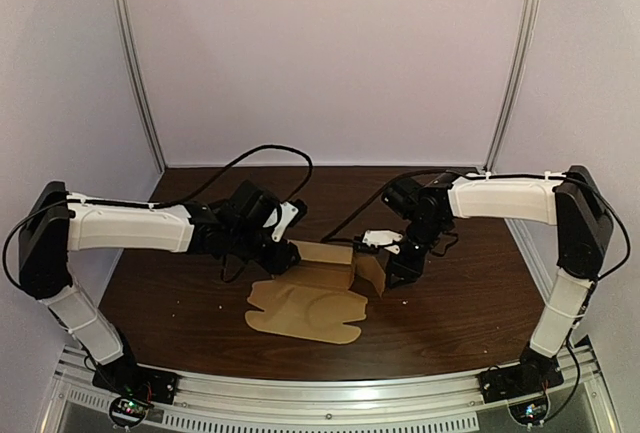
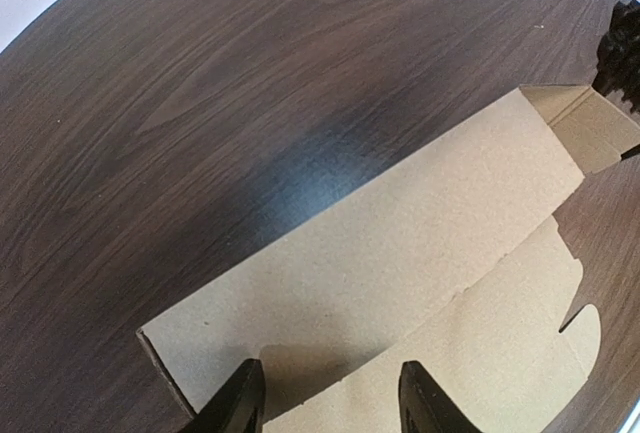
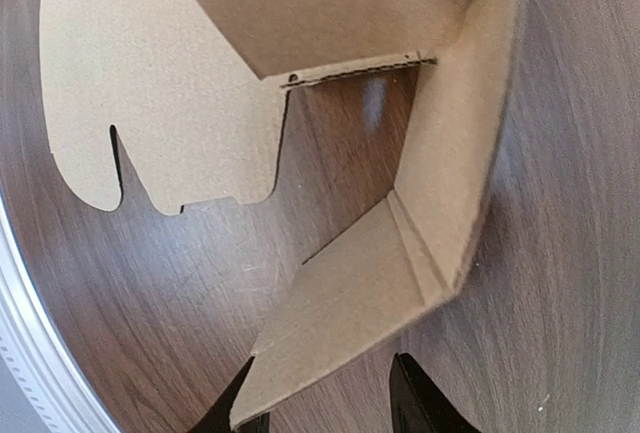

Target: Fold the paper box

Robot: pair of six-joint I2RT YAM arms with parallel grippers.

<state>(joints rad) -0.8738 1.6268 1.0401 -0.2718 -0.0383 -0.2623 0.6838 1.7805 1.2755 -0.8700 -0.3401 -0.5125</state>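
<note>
Dark wood-grain table [image 1: 170, 298], pale lilac walls [image 1: 330, 53], metal frame posts [image 1: 135, 63]. Left gripper [image 2: 330, 403] is spread, fingers either side of the paper box's [image 1: 315, 298] left end. Box sits at table centre, part-folded, long axis left-right, with a flat flap pointing to the near edge. Right gripper [image 3: 325, 408] is spread around the right-end flap.
</note>
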